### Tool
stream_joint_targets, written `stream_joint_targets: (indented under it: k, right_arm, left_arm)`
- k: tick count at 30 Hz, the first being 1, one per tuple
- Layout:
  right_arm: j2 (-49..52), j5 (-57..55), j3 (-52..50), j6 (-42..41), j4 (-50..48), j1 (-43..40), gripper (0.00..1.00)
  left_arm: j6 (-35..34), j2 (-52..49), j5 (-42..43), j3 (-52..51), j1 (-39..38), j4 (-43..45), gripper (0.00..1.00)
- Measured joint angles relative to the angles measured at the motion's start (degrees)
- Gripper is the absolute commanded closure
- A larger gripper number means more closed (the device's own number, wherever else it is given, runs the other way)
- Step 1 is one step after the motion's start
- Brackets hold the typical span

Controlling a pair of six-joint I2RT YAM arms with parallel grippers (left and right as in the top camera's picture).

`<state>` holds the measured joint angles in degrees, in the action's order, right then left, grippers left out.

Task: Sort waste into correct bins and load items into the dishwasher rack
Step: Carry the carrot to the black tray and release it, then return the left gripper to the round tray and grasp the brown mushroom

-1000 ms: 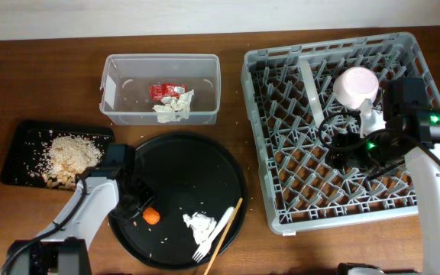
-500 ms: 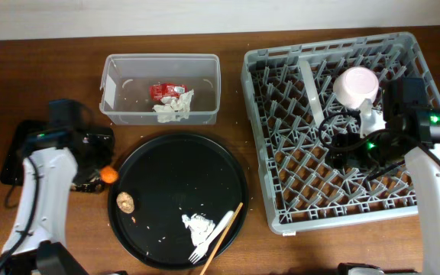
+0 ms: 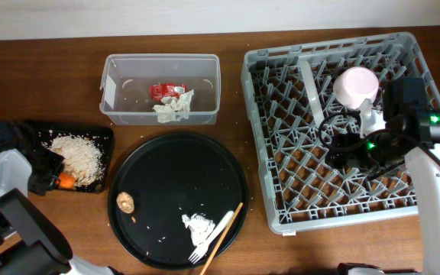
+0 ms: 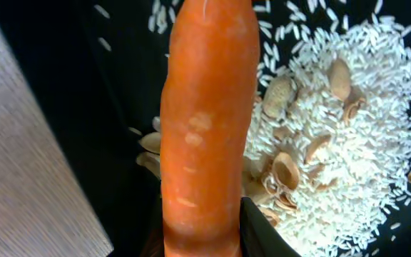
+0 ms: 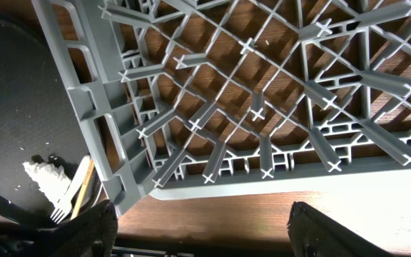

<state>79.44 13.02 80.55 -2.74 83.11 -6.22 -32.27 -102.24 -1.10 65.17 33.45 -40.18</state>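
My left gripper (image 3: 54,180) is shut on an orange carrot piece (image 3: 66,181) and holds it over the front edge of the black rectangular tray (image 3: 20,130), next to the rice pile (image 3: 79,153). In the left wrist view the carrot (image 4: 205,121) fills the middle, above rice and nut shells (image 4: 348,143). My right gripper (image 3: 350,149) hovers over the grey dishwasher rack (image 3: 281,210). Its fingers (image 5: 205,232) are wide apart and empty. A pink cup (image 3: 355,85) sits in the rack.
A clear bin (image 3: 113,84) holds a red wrapper (image 3: 166,91) and crumpled paper (image 3: 174,107). The round black plate (image 3: 166,176) carries a brown shell (image 3: 125,202), a crumpled tissue (image 3: 198,224), a white fork (image 3: 214,231) and a chopstick (image 3: 228,225).
My left arm has carried the carrot piece from the round plate leftward to the black tray with rice. The right arm has not moved.
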Motion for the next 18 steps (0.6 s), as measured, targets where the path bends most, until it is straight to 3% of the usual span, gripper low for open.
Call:
stream_joint_targets:
  k: [2, 5, 12, 15, 18]
  right_arm:
    - [0.0, 0.0, 0.0, 0.0, 0.0, 0.0, 0.2]
    - [0.0, 0.0, 0.0, 0.0, 0.0, 0.0, 0.2]
    - [0.0, 0.0, 0.0, 0.0, 0.0, 0.0, 0.2]
    - [0.0, 0.0, 0.0, 0.2, -0.2, 0.0, 0.2]
    - [0.0, 0.0, 0.0, 0.2, -0.2, 0.0, 0.19]
  left_arm:
    - [0.1, 0.0, 0.0, 0.0, 0.5, 0.3, 0.24]
    - [1.3, 0.0, 1.8, 0.2, 0.6, 0.5, 0.08]
    - [4.0, 5.8, 8.3, 5.6, -1.0, -8.8, 0.07]
    - [5.9, 13.3, 9.0, 6.4, -8.0, -13.7, 0.06]
    - [6.6, 14.8, 9.5, 6.7, -18.5, -24.1, 0.06]
